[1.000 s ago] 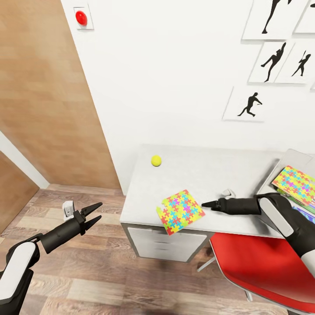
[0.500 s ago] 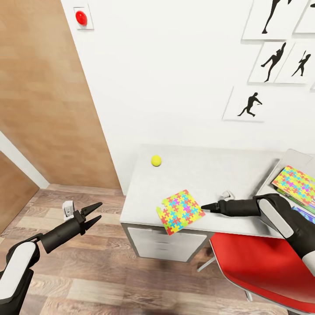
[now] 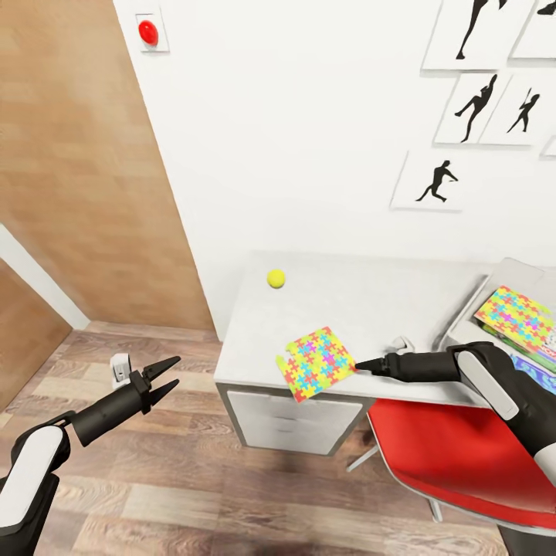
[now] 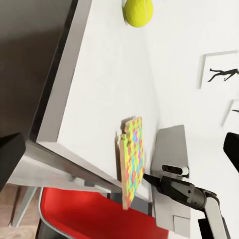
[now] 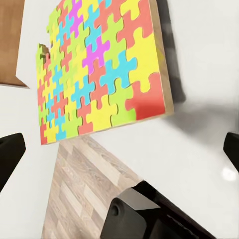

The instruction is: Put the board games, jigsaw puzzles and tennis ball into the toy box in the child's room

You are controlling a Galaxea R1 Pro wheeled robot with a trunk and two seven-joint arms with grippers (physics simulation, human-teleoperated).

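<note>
Speckled table [image 3: 363, 309], flat square jigsaw puzzle [image 3: 316, 363]

A child's room at home.
Pale grey speckled desk [image 3: 363, 309], colourful jigsaw-patterned square [image 3: 316, 362], yellow tennis ball [image 3: 276, 278], wood-plank floor [image 3: 208, 479].

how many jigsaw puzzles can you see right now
2. One jigsaw puzzle lies at the table's front edge, just off the right gripper's tip. The second jigsaw puzzle rests on a stack in the toy box at the right. Others may be hidden beneath.
</note>
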